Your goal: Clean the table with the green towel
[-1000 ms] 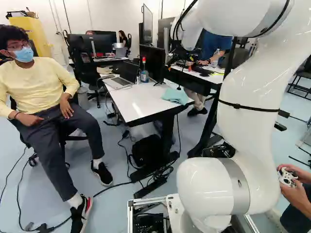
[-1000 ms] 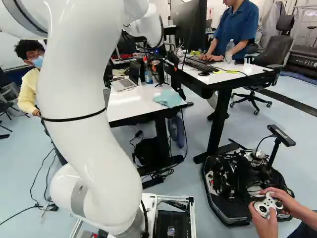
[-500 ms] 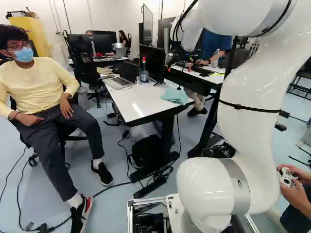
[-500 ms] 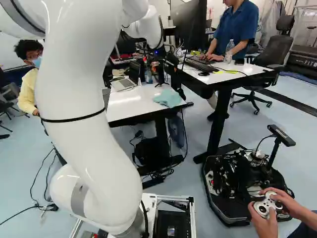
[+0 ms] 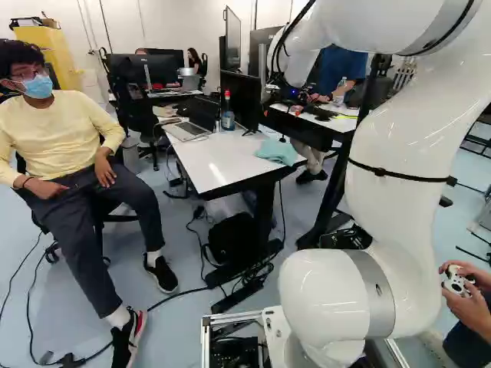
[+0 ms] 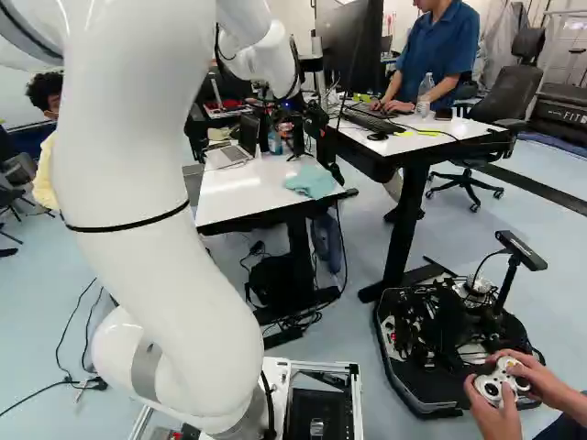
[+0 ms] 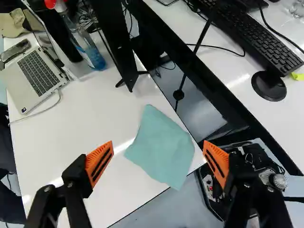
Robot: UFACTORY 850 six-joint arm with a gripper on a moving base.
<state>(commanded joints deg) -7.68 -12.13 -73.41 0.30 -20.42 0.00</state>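
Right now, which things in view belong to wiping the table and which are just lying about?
For the job:
green towel
white table under it
open fingers, holding nothing

Just lying about:
laptop and bottle, on that table
keyboard, on the next desk
black bag, under the table

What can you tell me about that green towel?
The towel is pale blue-green, soft-looking cloth, laid mostly flat in a rough four-sided shape, lightly creased. It rests near a corner of the white table, and one tip seems to poke just past the edge. The open pincer points toward it without touching; only the table appears to touch it.
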